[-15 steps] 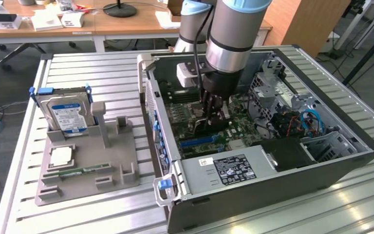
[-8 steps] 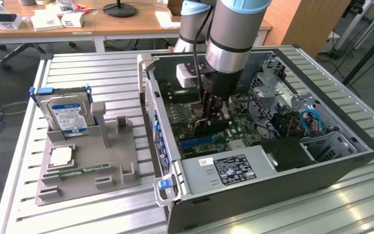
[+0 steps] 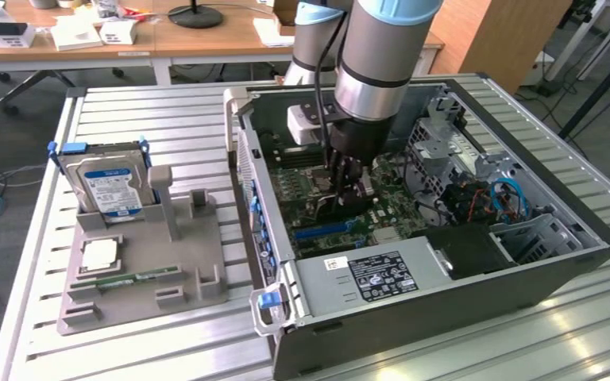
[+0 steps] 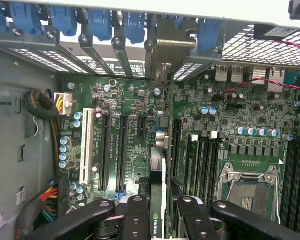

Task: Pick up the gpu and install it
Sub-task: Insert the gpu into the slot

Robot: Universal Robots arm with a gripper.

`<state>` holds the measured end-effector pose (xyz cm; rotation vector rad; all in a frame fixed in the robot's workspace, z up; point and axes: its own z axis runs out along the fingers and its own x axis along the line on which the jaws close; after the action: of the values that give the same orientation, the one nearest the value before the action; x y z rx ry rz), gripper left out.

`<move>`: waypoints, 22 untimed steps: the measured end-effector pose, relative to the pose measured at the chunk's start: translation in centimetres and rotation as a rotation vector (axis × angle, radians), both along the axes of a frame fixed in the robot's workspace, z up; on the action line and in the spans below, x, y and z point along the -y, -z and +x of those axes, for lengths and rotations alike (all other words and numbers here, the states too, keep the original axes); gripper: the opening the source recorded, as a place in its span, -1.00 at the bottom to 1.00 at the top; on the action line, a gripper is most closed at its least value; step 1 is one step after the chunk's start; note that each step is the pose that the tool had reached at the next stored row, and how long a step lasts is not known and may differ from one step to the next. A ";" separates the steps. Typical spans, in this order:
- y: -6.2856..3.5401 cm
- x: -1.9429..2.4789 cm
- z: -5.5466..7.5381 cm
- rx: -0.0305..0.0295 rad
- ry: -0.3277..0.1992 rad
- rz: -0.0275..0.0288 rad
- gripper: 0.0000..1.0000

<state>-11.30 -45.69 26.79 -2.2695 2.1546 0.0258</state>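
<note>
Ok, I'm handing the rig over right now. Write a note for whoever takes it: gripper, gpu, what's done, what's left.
Gripper: shut on the gpu, card edge-on in its grip.
Gpu: inside the open computer case, low over the motherboard by the expansion slots.
Done: gpu picked up and brought into the case.
Left: seating in a slot cannot be confirmed; card not released.
Hard drive stands in the grey holder, exterior view's left.

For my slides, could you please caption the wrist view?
The gripper clamps the gpu edge-on above the motherboard inside the open computer case.
</note>
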 end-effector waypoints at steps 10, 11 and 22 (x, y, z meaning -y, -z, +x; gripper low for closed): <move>0.17 0.00 0.0 0.0002 0.001 0.0002 -0.48; 0.22 -0.01 0.0 0.0003 0.001 0.0004 -0.48; 0.41 0.00 -0.1 0.0001 0.001 0.0000 -0.48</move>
<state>-11.36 -45.69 26.38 -2.2685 2.1556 0.0258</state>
